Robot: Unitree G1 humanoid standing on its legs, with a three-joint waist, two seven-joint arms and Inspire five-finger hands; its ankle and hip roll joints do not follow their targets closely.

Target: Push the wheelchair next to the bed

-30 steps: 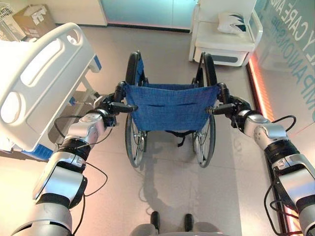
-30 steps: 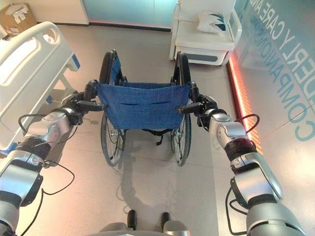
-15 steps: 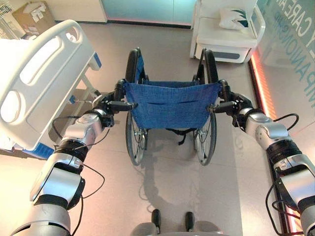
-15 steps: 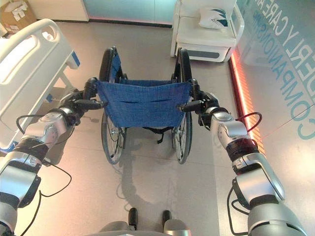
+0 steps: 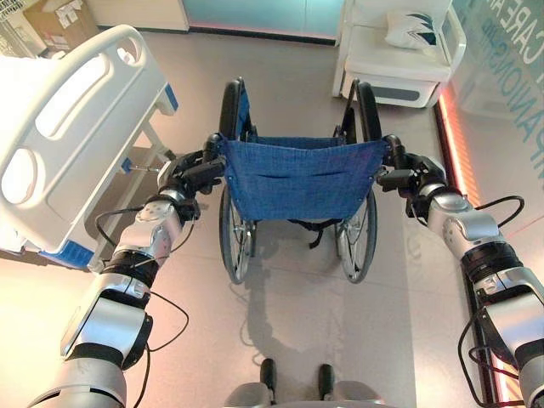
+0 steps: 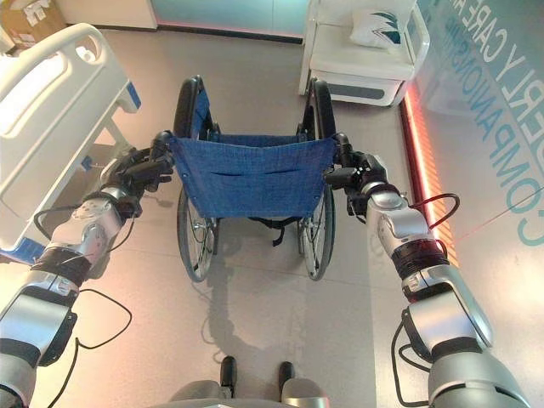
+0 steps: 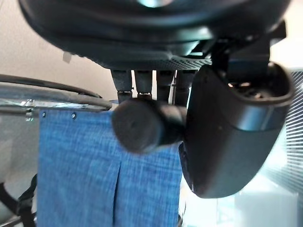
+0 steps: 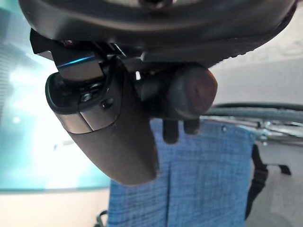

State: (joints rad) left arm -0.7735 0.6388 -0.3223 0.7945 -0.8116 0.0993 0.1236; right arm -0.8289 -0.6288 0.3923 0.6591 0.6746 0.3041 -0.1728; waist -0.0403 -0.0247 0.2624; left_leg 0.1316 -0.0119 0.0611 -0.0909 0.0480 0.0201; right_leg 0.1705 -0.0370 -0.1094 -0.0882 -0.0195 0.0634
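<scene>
Wheelchair [image 5: 297,183] stands ahead, each robot hand [image 5: 183,174] [image 5: 414,174] clasping a push handle.

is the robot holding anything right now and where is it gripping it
Yes: the wheelchair, by its push handles. Left hand grips the left one, right hand the right one.

My wheelchair [image 5: 296,183] has a blue woven backrest with a fine heathered fleck, black tyres and black push handles, and silvery spokes. My left hand [image 5: 183,174] and my right hand [image 5: 416,174] are both dark (nearly black). The bed [image 5: 64,136] is white with blue corner accents. The armchair [image 5: 395,51] is white, its cushion [image 5: 414,30] white with a dark leaf pattern. The floor [image 5: 297,323] is pale beige-grey.
</scene>
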